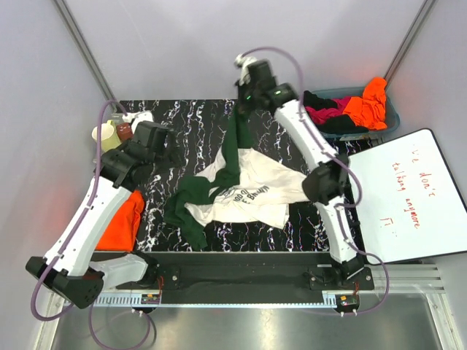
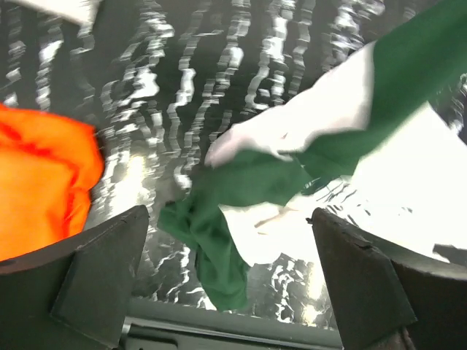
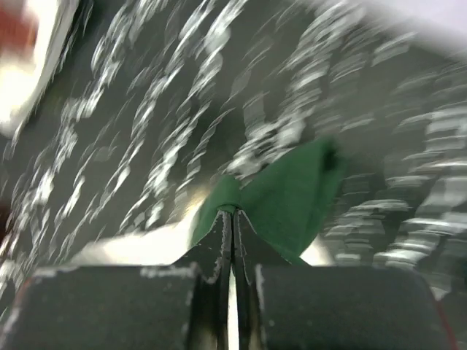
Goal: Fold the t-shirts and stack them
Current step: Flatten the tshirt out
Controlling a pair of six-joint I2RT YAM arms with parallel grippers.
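One cream t-shirt (image 1: 252, 186), soft, crumpled, dark green sleeves, lies mid-table on the black marbled table (image 1: 197, 124). Right gripper (image 3: 232, 219) is pinched tight on one green sleeve (image 3: 292, 197), lifting it. Left gripper (image 2: 233, 248) is spread wide, holding nothing. One orange shirt (image 1: 122, 222) sits at the table's left edge. One bin (image 1: 392, 115) holds orange, magenta and black cloth.

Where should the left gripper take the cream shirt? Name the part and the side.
The loose green sleeve, from above on its left. It lies bunched on the table nearest the open left gripper, while the right gripper pinches the other sleeve.
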